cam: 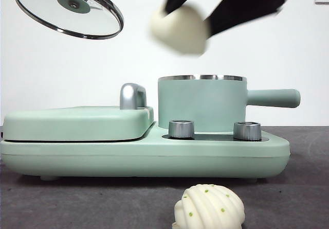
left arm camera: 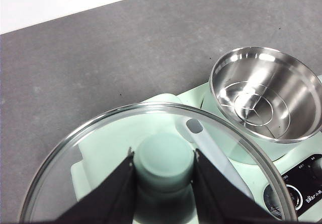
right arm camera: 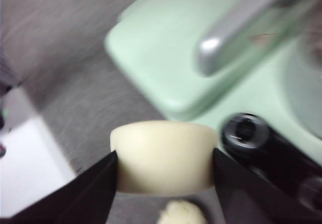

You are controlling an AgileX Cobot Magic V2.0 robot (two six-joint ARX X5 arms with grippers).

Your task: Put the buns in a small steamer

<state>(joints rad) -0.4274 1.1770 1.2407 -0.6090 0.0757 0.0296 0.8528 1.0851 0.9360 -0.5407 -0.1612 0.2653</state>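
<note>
The mint-green small steamer [cam: 201, 103] stands open on the cooker base, its handle pointing right. Its empty steel inside with a wire rack shows in the left wrist view [left arm camera: 265, 92]. My right gripper [cam: 194, 19] is shut on the smooth oblong bun [cam: 180, 29] and holds it high in front of the cooker; the right wrist view shows that bun [right arm camera: 163, 156] between the jaws, blurred. My left gripper [left arm camera: 163, 166] is shut on the green knob of the glass lid [cam: 68, 9], held tilted at the upper left. The ridged bun [cam: 208, 207] with green dots lies on the table in front.
The flat lidded griddle plate [cam: 77, 122] with a steel handle [cam: 132, 95] fills the cooker's left half. Two steel dials [cam: 181, 128] sit on the base in front of the steamer. A white object [right arm camera: 27, 168] lies on the grey table in the right wrist view.
</note>
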